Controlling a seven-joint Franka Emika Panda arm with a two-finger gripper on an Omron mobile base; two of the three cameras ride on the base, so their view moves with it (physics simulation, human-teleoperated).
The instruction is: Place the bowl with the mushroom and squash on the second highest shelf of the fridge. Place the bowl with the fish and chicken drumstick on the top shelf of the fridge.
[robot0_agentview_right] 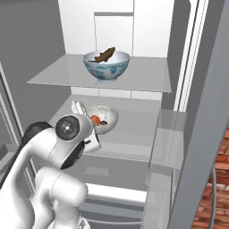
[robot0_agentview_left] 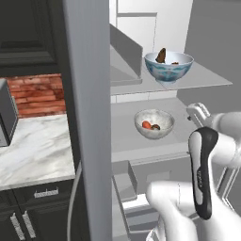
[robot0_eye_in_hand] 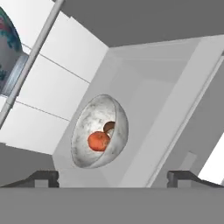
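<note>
A: Which bowl sits on which shelf, and why?

B: The pale marbled bowl (robot0_agentview_left: pixel 154 124) holding the orange squash (robot0_agentview_left: pixel 147 124) and the small brown-capped mushroom (robot0_agentview_left: pixel 156 126) rests upright on the second highest shelf (robot0_agentview_left: pixel 127 136) of the fridge (robot0_agentview_right: pixel 188 80). The white bowl with blue pattern (robot0_agentview_left: pixel 168 66) stands on the top shelf (robot0_agentview_left: pixel 207 77), with the dark fish (robot0_agentview_right: pixel 103 56) leaning against its rim. A second, smaller brown piece lies beside the fish; it is probably the drumstick, though too small to tell. Both placements match the task as worded, so the work appears done.

A: What is the gripper (robot0_eye_in_hand: pixel 113 178) doing?

B: Its two dark fingertips (robot0_eye_in_hand: pixel 43 178) stand wide apart at the lower edge of the hand view, with nothing between them. The marbled bowl lies ahead of them, apart from both tips. In the base views the hand is just in front of that bowl, at the shelf's front edge.

A: How would these surfaces handle?

B: The shelves are flat, smooth, pale grey slabs. Both bowls are rigid, round and deep, so the loose pieces inside stay contained. The squash reads as a glossy ball, likely to roll if the bowl tipped.
</note>
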